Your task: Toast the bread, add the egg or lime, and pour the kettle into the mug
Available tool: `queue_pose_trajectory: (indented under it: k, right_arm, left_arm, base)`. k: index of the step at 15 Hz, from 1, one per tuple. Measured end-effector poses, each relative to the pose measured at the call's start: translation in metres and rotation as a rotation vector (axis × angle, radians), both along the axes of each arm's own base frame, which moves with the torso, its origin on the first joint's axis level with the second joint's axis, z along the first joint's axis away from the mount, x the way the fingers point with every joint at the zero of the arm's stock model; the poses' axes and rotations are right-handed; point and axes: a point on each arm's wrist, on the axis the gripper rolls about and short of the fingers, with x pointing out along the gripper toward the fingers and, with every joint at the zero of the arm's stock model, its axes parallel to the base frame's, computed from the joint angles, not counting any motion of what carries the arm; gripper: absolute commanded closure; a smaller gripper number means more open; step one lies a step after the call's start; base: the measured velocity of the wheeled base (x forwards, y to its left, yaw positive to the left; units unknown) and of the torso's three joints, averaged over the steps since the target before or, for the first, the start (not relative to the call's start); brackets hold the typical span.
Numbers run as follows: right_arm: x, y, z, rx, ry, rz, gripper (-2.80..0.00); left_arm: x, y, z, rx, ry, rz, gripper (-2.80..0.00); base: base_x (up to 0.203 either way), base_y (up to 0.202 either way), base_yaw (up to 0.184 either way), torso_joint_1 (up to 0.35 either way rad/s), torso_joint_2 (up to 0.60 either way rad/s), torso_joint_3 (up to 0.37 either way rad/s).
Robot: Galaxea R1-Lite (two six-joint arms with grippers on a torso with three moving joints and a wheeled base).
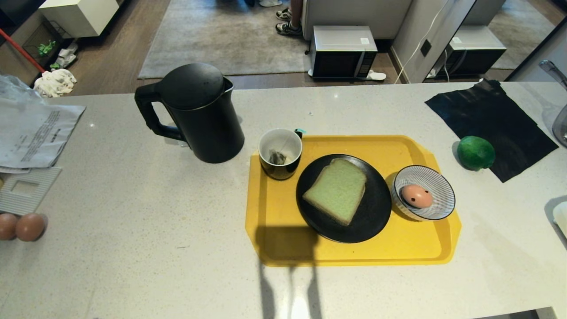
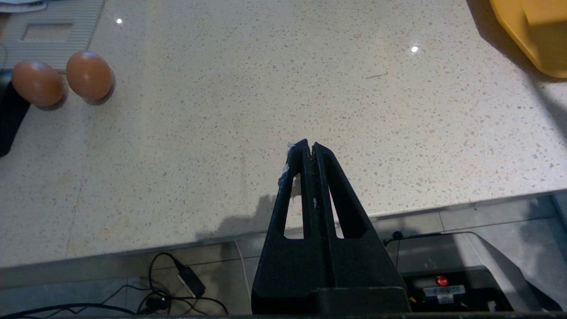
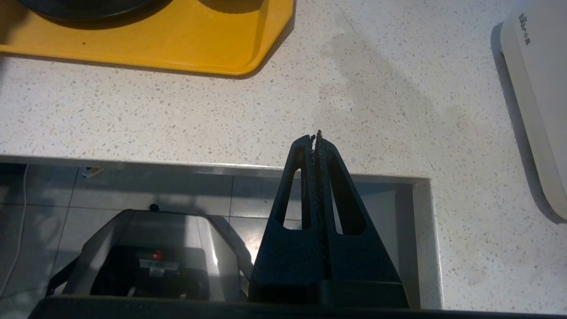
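The pale green bread [image 1: 336, 189] lies on a black plate [image 1: 374, 215] on a yellow tray [image 1: 412, 252]. The spotted egg [image 1: 416, 196] rests in a striped bowl [image 1: 440, 186] on the tray's right. A black mug [image 1: 280, 153] with a tea bag inside stands on the tray's left corner. Left of the tray stands the black kettle [image 1: 195, 110], lid shut. The lime [image 1: 475, 153] sits right of the tray. Neither arm shows in the head view. My left gripper [image 2: 308, 145] is shut and empty over the counter's near edge; my right gripper [image 3: 314, 138] likewise.
Two plain brown eggs [image 1: 22, 226] lie at the counter's left edge, beside papers [image 1: 35, 133]. A black cloth [image 1: 491, 115] lies behind the lime. A white appliance [image 3: 536, 88] sits at the counter's right. A microwave [image 1: 343, 51] stands on the floor beyond.
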Motion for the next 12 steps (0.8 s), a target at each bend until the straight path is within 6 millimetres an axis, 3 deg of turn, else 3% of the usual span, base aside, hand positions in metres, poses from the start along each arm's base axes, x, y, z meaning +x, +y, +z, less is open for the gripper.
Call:
queue_pose_trajectory:
  k: [12]
  right_arm:
    - [0.0,0.0,0.0,0.0,0.0,0.0,0.0]
  left_arm:
    - [0.0,-0.0003,0.0004,-0.045,-0.002,-0.024,0.0]
  base:
    - [0.0,0.0,0.0,0.0,0.0,0.0]
